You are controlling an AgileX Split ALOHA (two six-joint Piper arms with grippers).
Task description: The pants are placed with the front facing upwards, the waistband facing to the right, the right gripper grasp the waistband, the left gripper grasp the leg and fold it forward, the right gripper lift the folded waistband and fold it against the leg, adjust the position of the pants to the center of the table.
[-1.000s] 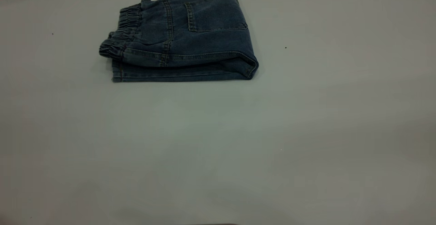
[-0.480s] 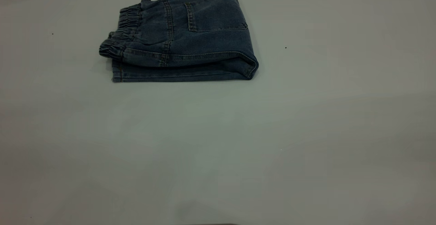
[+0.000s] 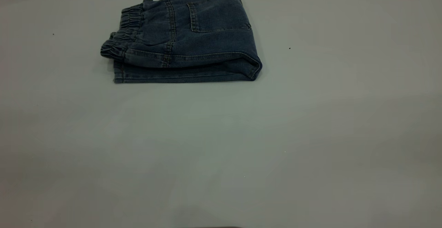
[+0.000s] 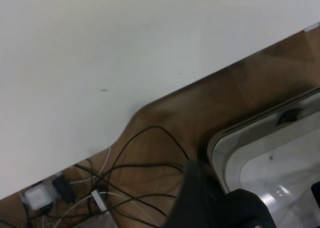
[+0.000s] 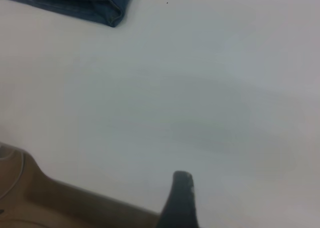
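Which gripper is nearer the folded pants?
Right. The right gripper hangs at the table's near edge, with the pants in its view. The left gripper is off the table's edge, over cables.

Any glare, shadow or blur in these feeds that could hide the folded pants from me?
Exterior view: dim, even light, no glare; the pants and waistband read sharp, with a soft shadow on the table at the near edge. Right wrist view: soft focus, pants corner still clear. Left wrist view: table washed out bright, pants absent.
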